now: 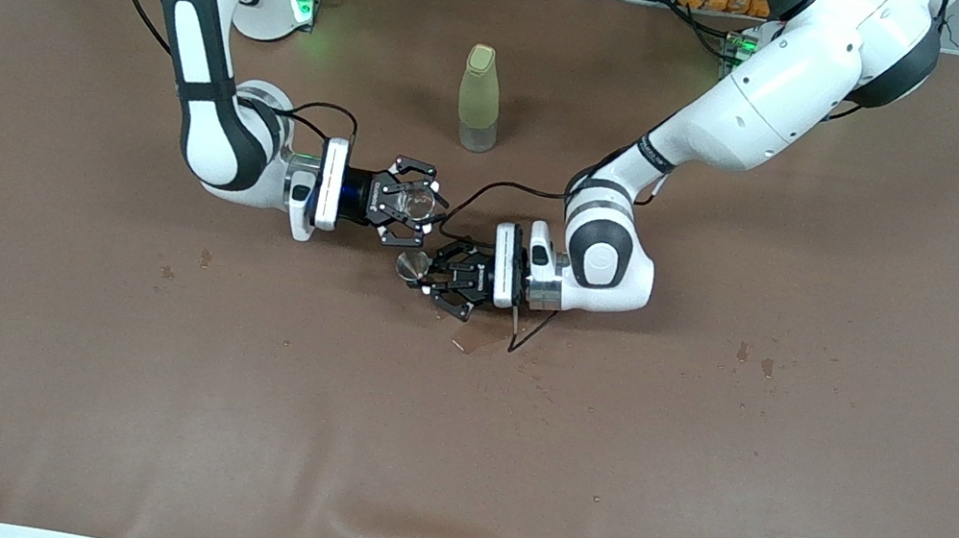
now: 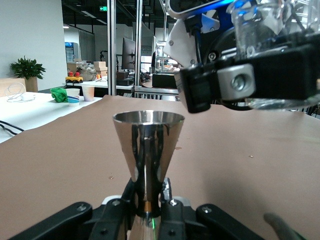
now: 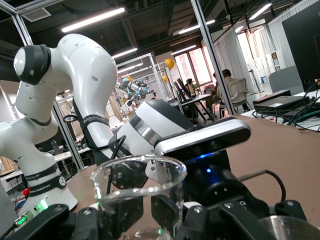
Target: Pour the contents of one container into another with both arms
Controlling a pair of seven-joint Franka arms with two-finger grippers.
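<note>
My right gripper (image 1: 420, 204) is shut on the tiny clear glass cup (image 1: 419, 200) over the middle of the table. In the right wrist view the glass cup (image 3: 137, 192) stands between the black fingers (image 3: 85, 220), rim up. My left gripper (image 1: 425, 275) is shut on the narrow foot of the grey metal cone cup (image 1: 412, 266), right beside the glass cup and apart from it. The metal cup (image 2: 148, 145) stands upright in the left gripper (image 2: 148, 209). The glass cup (image 2: 260, 30) and the right gripper's fingers (image 2: 240, 82) hang higher than its rim, off to one side.
A tall pale yellow-green bottle (image 1: 480, 99) stands on the brown table cover (image 1: 700, 462), nearer the robots' bases than both grippers. A small brown scrap (image 1: 467, 341) and a black cable (image 1: 527, 335) lie under the left wrist. Small stains dot the cover.
</note>
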